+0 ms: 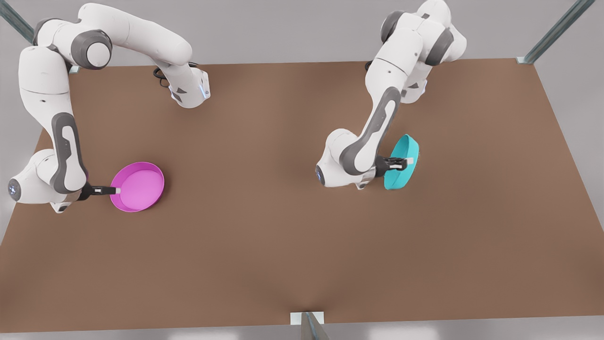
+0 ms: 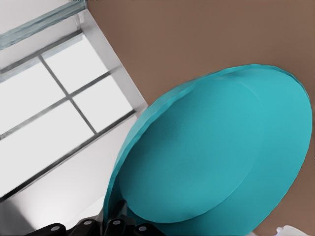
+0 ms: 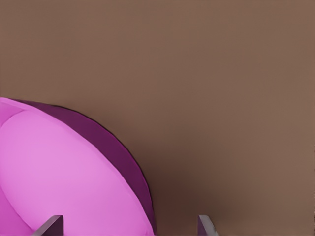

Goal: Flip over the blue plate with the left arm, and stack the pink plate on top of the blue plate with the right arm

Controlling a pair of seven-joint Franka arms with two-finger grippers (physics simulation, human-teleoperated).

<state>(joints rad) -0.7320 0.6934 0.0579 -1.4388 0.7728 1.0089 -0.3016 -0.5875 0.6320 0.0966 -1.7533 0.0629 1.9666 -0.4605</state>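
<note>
Blue plate [image 1: 401,163]: you see it lifted off the worktop [image 1: 292,226] and tilted steeply, almost on its edge, on the front view's right. In the left wrist view its hollow inside [image 2: 211,157] faces the camera.

Left pincer [image 1: 402,162]: it is clamped on the rim of the blue plate; in the front view the two fingers stand on both sides of the rim. It is the arm on the front view's right.

Flip, progress: in my judgement you are in the middle of the turn. The plate is raised and rotated, but it is not yet upside down and not yet set on the worktop.

Pink plate [image 1: 138,186]: it lies flat with its opening up on the worktop, on the front view's left, well apart from the blue plate.

Right pincer [image 1: 113,190]: it is at the near rim of the pink plate, held level. In the right wrist view the two fingertips [image 3: 49,226] stand apart, with the plate's rim between them. It seems open around the rim and not yet closed on it.

Stacking, progress: not begun, as far as you can judge. The pink plate is not lifted.

What is left for you: finish the turn, put the blue plate down inverted, release it, then grip the pink plate, carry it across and place it on top.
</note>
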